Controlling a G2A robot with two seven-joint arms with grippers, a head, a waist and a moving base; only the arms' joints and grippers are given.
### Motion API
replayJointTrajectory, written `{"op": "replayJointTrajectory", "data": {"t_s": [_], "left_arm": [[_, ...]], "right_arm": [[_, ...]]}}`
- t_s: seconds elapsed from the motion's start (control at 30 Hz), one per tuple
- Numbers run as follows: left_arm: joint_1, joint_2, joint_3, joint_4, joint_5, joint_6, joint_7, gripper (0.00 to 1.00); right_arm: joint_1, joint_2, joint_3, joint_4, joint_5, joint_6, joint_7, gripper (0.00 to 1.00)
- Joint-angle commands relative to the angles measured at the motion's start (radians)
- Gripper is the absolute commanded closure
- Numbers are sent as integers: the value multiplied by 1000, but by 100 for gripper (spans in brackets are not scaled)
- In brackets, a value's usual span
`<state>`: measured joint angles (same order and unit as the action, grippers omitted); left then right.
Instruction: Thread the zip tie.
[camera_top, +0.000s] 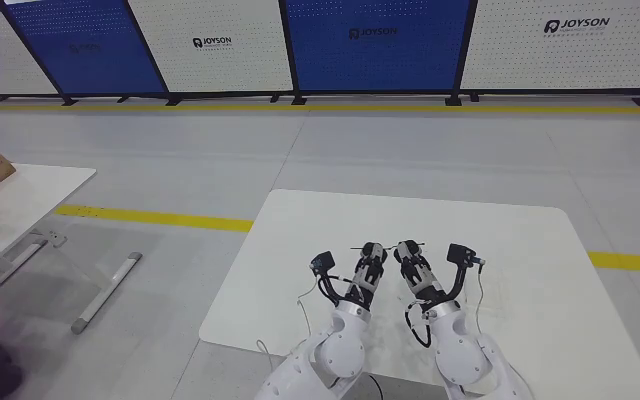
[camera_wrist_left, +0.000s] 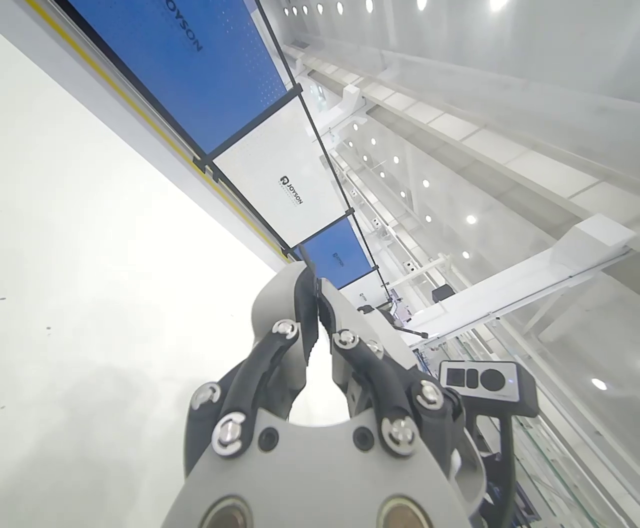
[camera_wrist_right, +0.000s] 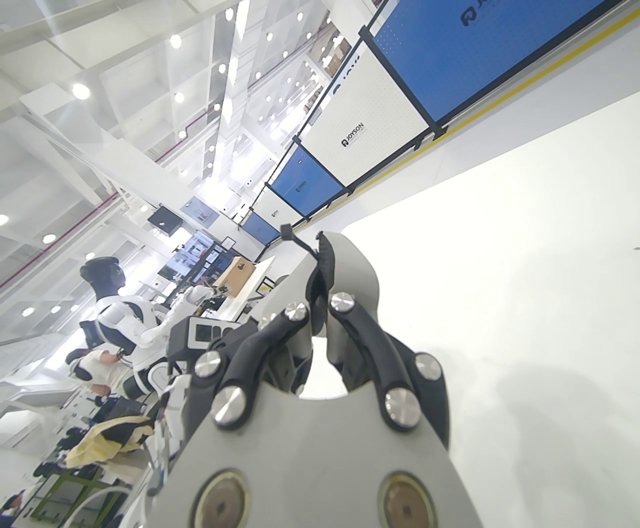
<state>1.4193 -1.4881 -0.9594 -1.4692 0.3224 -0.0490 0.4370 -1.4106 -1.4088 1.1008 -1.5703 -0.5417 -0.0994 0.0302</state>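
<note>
The right jaws are clenched on a thin black plastic zip tie. Its small square head is seen sticking out past the fingertips, held clear above the white round-cornered desk. The left jaws are likewise pressed together, and a thin black strip is pinched between their dark pads, with a short tip left showing beyond them. Whether this strip is the other end of the same zip tie cannot be told. In the top view, both jaws are seen close side by side over the near middle of the desk, pointed away from the robot.
</note>
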Motion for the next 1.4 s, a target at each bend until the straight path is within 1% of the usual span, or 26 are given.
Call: {"op": "replayJointTrajectory", "data": {"t_s": [0.0, 0.03, 0.07, 0.1, 0.3, 0.4, 0.47, 0.57, 0.67, 0.7, 0.77, 1.17, 1.37], "left_arm": [[3, 0, -2, -7, -1, -1, 0, 100], [4, 0, -4, -10, -5, -4, 2, 93], [6, -1, -6, -13, -11, -7, 3, 65], [6, -1, -7, -14, -11, -7, 2, 55], [11, -1, -11, -22, -6, -13, -4, 51], [10, -1, -11, -22, 0, -13, -6, 57], [9, -2, -11, -20, 8, -9, -8, 70], [6, -3, -10, -16, 15, -3, -9, 74], [2, -4, -9, -10, 21, 0, -8, 85], [1, -4, -9, -9, 22, 1, -7, 91], [-1, -5, -8, -6, 22, 3, -5, 100], [-4, -9, -11, -3, 25, 2, -11, 100], [1, -8, -9, -7, 38, -13, -16, 100]], "right_arm": [[0, 0, 1, 0, -2, 0, 1, 100], [0, 0, 1, -1, -2, 0, 2, 100], [0, 0, 1, -1, -3, 1, 2, 100], [0, 0, 1, -1, -4, 2, 3, 100], [5, -1, -2, 3, -7, 6, 11, 100], [6, -1, -4, 0, -7, 7, 11, 100], [7, -2, -4, -1, -7, 7, 11, 100], [7, -2, -4, -3, -9, 7, 9, 100], [7, -2, -3, -5, -13, 8, 4, 100], [6, -2, -3, -5, -15, 8, 2, 100], [6, -2, -4, -6, -15, 8, 1, 100], [12, -3, -3, 2, -13, 7, 9, 100], [14, -3, -1, 3, -12, 7, 23, 100]]}}
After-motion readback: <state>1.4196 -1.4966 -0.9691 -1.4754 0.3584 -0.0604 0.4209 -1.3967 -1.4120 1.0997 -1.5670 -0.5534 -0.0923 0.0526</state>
